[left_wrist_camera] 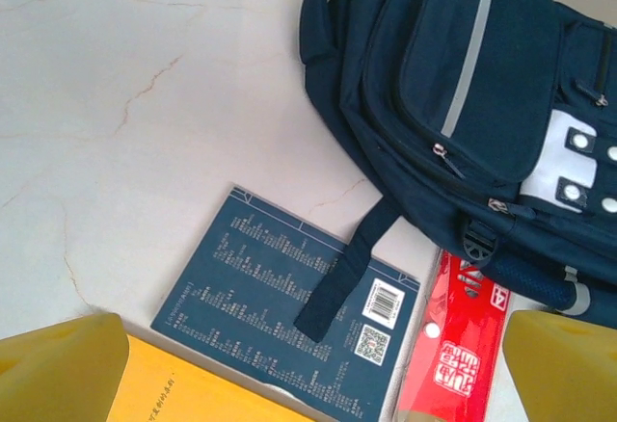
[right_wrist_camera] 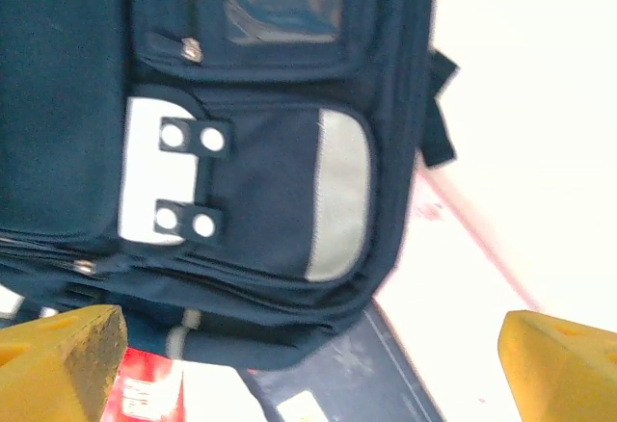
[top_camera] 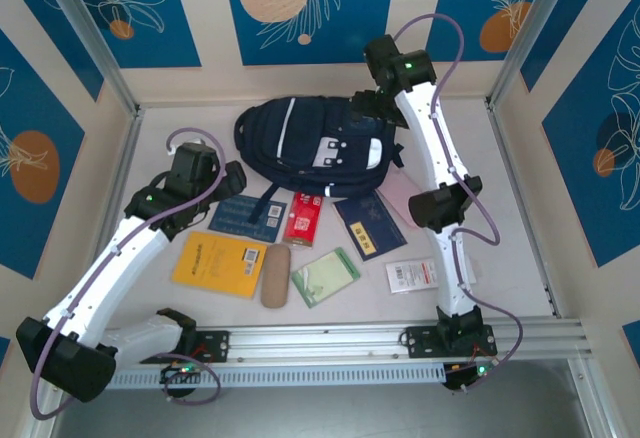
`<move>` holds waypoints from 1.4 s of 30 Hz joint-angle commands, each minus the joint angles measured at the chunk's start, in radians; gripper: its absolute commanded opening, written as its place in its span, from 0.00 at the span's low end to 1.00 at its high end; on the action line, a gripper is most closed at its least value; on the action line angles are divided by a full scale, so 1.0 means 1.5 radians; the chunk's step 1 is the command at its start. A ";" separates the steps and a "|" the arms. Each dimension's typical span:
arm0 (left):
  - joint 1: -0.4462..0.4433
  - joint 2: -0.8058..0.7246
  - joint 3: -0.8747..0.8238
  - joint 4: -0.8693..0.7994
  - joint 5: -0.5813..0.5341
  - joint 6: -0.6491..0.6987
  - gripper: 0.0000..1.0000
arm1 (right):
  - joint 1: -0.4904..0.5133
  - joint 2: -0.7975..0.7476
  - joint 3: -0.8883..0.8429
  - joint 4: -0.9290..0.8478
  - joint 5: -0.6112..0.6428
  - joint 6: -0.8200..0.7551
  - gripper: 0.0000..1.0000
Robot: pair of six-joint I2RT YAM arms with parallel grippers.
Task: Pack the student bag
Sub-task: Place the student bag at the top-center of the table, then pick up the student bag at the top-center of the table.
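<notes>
Yellow-tipped right gripper [right_wrist_camera: 308,366] spread wide, empty, over student bag [right_wrist_camera: 251,181], far-centre on table [top_camera: 515,258]. Left gripper [left_wrist_camera: 310,369] wide, empty, above blue book [left_wrist_camera: 241,306]. Suggest one arm pins the bag while the other works the zip.

The blue booklet [left_wrist_camera: 241,292] carries a barcode, a QR code and tiny print too small to read; the red packet [left_wrist_camera: 458,345] has white characters.

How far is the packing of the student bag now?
Done: nothing visibly; the student bag looks closed. In hand: nothing; left gripper and right gripper stand open, empty. Left: yellow book, blue booklet, red packet, tan case, green notebook lie outside.
</notes>
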 commanded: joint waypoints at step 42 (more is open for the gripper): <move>0.099 0.870 0.713 0.001 0.263 0.271 0.79 | -0.175 -0.399 -1.048 0.776 -0.450 0.061 0.74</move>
